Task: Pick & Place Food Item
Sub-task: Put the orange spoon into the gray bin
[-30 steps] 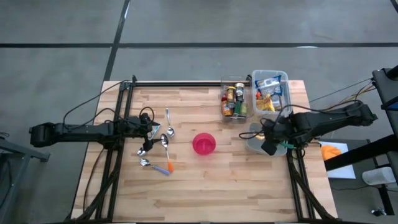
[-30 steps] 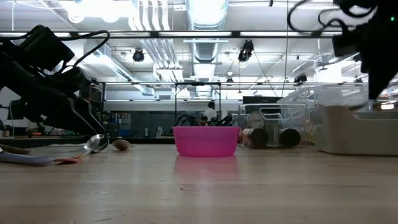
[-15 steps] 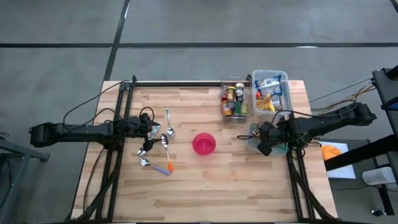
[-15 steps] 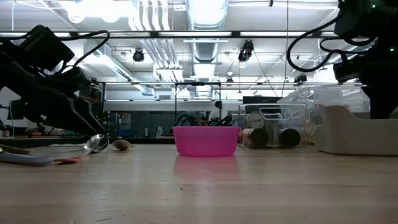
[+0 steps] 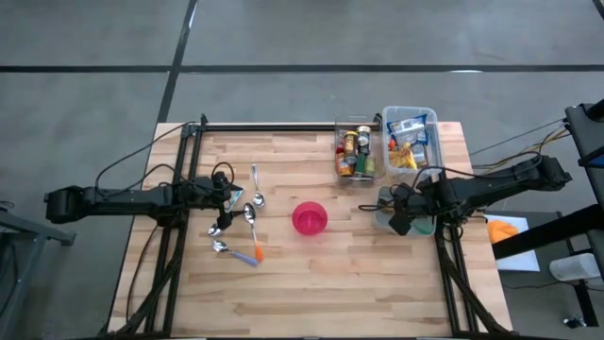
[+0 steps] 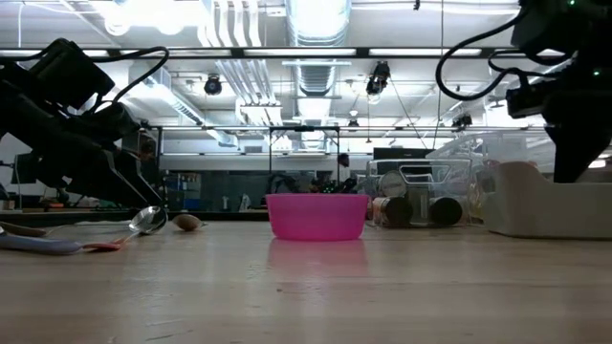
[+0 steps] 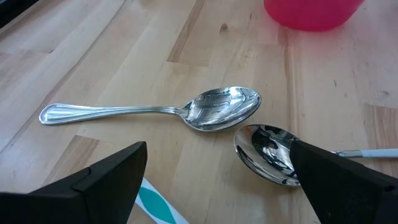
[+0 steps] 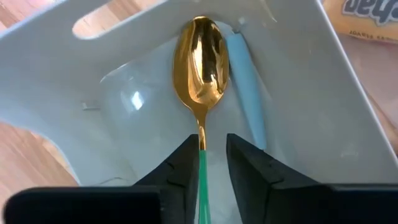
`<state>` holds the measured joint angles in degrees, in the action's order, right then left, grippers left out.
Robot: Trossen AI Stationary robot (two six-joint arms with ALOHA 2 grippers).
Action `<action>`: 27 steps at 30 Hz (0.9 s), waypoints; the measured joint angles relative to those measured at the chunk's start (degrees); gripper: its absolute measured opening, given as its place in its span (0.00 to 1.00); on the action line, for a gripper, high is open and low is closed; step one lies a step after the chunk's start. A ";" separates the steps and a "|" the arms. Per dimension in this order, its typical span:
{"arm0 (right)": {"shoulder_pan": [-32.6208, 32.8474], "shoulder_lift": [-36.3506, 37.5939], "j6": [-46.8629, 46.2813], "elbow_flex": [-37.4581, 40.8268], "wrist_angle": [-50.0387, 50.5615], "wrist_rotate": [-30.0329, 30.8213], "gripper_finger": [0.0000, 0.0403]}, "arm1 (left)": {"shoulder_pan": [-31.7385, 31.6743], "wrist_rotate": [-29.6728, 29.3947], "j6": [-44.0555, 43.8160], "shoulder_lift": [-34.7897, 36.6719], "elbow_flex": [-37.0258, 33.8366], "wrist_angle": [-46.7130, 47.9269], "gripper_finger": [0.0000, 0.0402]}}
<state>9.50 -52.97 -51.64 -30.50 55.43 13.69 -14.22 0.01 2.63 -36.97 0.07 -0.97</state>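
1. The left gripper point(image 5: 229, 200) rests low over the cluster of spoons point(image 5: 247, 213) on the left half of the table point(image 5: 311, 283), its jaws spread wide and holding nothing. In the left wrist view, 2 steel spoons point(image 7: 224, 107) lie on the wood between and beyond its fingers.
2. A pink bowl point(image 5: 310, 218) stands near the table's middle, well apart from both grippers.
3. 2 clear bins point(image 5: 412, 118) of packaged food sit at the far right edge of the table.
4. The right gripper point(image 5: 402, 220) reaches down into a grey tray point(image 5: 382, 204) just in front of those bins.
5. The right wrist view shows a gold spoon point(image 8: 201, 62) with a green handle; the handle runs straight back between the jaws, bowl end pointing away into the tray, beside a pale blue handle point(image 8: 244, 84).
6. The jaws sit narrowly apart at either side of the handle; whether they grip it I cannot tell.
7. The right arm is plainly the nearer one to this spoon.
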 joint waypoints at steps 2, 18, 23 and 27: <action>0.00 0.00 0.21 0.05 -0.30 0.01 0.21 | 0.00 0.00 0.00 0.00 -0.01 0.00 0.99; 0.00 0.09 -2.21 -4.44 0.05 -0.48 0.21 | 0.00 0.00 0.00 0.00 0.01 0.02 0.99; 0.00 0.09 -1.91 -8.06 -0.12 0.45 0.21 | 0.00 0.00 0.00 0.00 0.00 0.00 0.99; 0.02 0.09 1.54 -9.55 -2.25 2.91 0.21 | 0.02 0.00 0.00 0.00 0.01 0.00 0.99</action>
<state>9.52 -52.88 -50.10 -40.05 53.18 16.60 -14.20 0.01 2.63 -36.97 0.08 -0.97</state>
